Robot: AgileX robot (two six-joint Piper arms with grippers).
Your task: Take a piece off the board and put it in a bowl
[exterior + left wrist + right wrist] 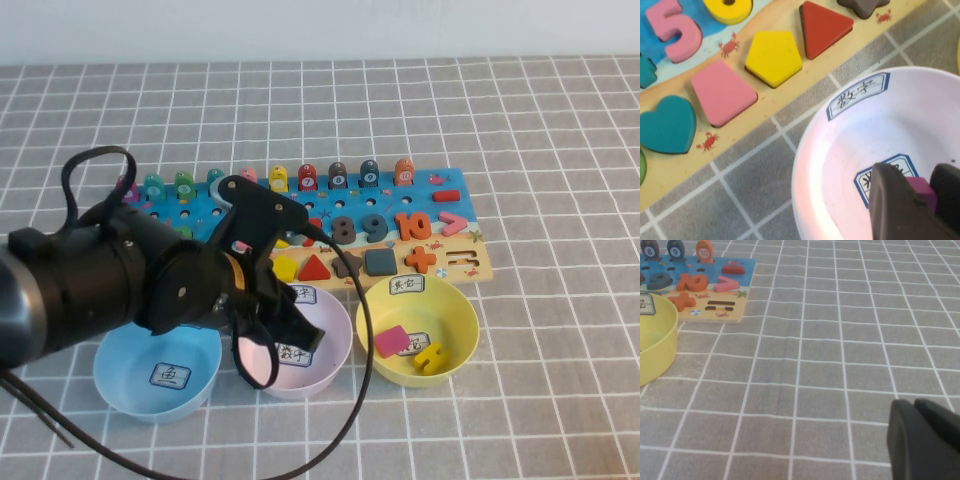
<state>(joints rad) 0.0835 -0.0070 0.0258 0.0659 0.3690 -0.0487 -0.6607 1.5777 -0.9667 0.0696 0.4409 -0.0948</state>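
Placing step: your left hand (912, 192), clamped on the pink piece (921, 189), hangs inside the pink bowl (840, 150).
Next, part the fingers; your right hand (920, 432), fingers together, rests parked over the table (840, 340), far from the board (440, 215).

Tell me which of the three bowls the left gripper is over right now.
The pale pink bowl, the middle one; the left gripper, shut on the magenta piece, hangs over its inside, not the blue or yellow bowl.

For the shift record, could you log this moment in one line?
left gripper: over pink bowl, shut on piece | right gripper: shut, parked over table | board: behind bowl
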